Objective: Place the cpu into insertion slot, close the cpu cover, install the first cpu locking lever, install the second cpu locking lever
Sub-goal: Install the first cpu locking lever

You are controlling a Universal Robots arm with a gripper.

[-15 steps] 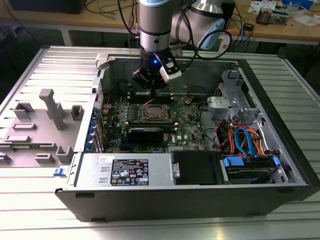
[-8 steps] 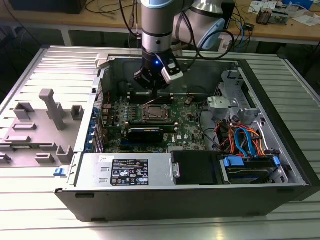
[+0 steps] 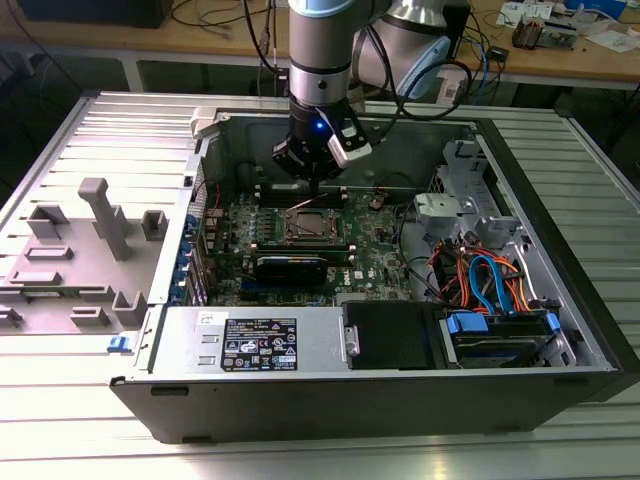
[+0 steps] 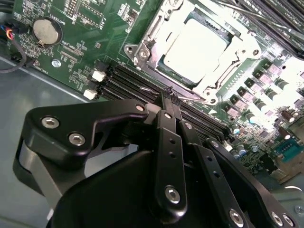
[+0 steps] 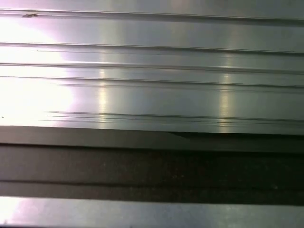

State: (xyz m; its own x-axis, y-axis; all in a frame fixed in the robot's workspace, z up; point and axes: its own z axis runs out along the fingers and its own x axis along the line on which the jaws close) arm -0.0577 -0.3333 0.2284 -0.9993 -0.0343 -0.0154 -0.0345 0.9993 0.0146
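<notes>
We see gripper (image 4: 169, 99) over memory slots (image 4: 126, 80), just beside insertion slot (image 3: 311, 226); fingers pressed together, holding nothing. Cpu (image 4: 197, 50) lies in slot, cpu cover (image 4: 154, 31) flat around its edges. Lever positions: cannot tell.

The insertion slot (image 4: 140, 50) stands clear above, memory slots (image 4: 128, 83) flanking.

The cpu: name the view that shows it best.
The second wrist view: the cpu appears close, its bright metal top plain. The exterior view shows it small on the green board. The first wrist view faces ribbed metal.
</notes>
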